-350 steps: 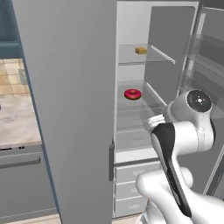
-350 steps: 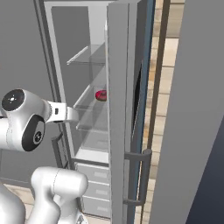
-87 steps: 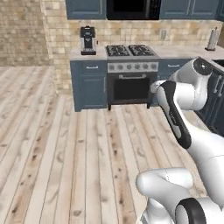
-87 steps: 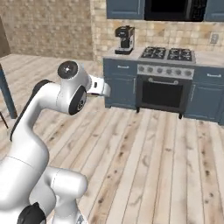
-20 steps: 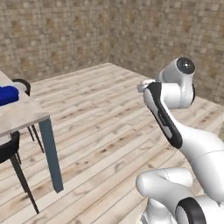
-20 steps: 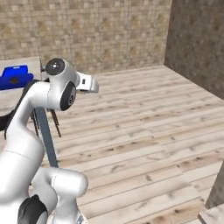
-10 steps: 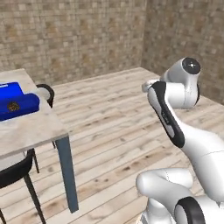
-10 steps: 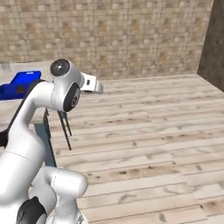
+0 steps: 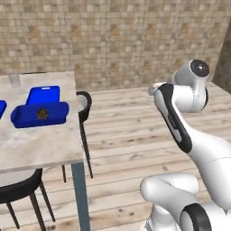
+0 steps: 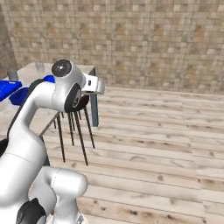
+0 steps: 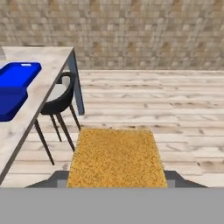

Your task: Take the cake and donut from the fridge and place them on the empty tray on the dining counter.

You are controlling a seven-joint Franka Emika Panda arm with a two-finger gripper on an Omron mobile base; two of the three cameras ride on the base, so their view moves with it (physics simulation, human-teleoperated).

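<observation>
The cake (image 11: 116, 157), a tan-orange block, looms in the foreground of the hand view with my gripper (image 11: 116, 179) shut on it, one dark finger tip (image 11: 54, 178) on each side. Ahead and to the left stands the dining counter (image 11: 48, 65), beige on dark legs (image 9: 79, 194). On it a flat blue tray (image 9: 43, 94) with nothing on it lies behind a second blue tray (image 9: 40, 115) holding a brown item. My hand (image 10: 97, 85) hangs off the counter's corner, above the floor. The donut and the fridge are out of view.
A black chair (image 9: 84, 103) stands at the counter's right side, and a black stool (image 9: 18, 189) sits under its near side. A small glass (image 9: 15, 80) stands at the counter's far edge. Open plank floor (image 9: 126, 131) runs to a stone wall (image 9: 113, 40).
The base has swung, so the whole scene has shifted: the dining counter and its blue trays have come further into view. The cake stays in my grip.
</observation>
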